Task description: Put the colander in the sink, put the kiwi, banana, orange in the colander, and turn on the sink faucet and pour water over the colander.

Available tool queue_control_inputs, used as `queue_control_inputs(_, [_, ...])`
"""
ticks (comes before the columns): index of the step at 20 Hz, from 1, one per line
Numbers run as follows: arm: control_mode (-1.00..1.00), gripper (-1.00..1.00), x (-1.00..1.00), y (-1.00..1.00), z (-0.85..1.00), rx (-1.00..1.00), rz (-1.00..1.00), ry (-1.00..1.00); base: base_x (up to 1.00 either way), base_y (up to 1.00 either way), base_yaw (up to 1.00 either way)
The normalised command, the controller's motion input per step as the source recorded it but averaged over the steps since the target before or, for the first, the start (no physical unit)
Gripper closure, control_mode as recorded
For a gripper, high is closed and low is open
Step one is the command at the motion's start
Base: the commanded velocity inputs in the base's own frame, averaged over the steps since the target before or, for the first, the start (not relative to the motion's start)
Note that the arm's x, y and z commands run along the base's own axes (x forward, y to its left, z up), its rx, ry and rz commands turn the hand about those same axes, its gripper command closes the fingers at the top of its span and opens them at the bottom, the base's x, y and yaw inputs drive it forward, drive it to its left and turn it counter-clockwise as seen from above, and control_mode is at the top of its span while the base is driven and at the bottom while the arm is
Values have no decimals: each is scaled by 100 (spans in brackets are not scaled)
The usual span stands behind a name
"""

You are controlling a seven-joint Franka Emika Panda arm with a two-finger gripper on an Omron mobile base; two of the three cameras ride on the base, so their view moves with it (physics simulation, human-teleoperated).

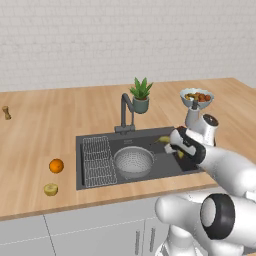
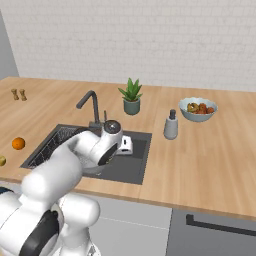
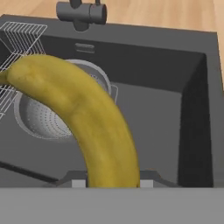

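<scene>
Banana (image 3: 94, 127): clamped in gripper (image 1: 173, 146), held above sink (image 1: 165, 167), right of colander (image 1: 133, 161); not yet dropped in.
Colander: seated in basin beside wire rack (image 1: 97, 160); step done.
Kiwi (image 1: 50, 189), orange (image 1: 56, 165): on counter (image 1: 40, 130) left of sink, untouched.
Sink faucet (image 1: 125, 112): behind basin, no stream visible; judged off.
Remaining: three fruits, water.

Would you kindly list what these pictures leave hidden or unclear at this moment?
- Hand view: the banana covers part of the colander.
- Right base view: the arm hides most of the colander and the sink floor.
- Left base view: the gripper hides the banana's middle.
- Right base view: the kiwi is cut by the left edge.
</scene>
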Motion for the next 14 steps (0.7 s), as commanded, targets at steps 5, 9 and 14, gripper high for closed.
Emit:
queue_control_inputs(5, [-100, 100, 28, 66, -5, 0, 0, 0, 0, 0, 0])
queue_control_inputs(9, [-100, 100, 33, 46, -18, 1, 0, 0, 0, 0, 0])
queue_control_inputs(14, [-100, 100, 22, 41, -21, 2, 0, 0, 0, 0, 0])
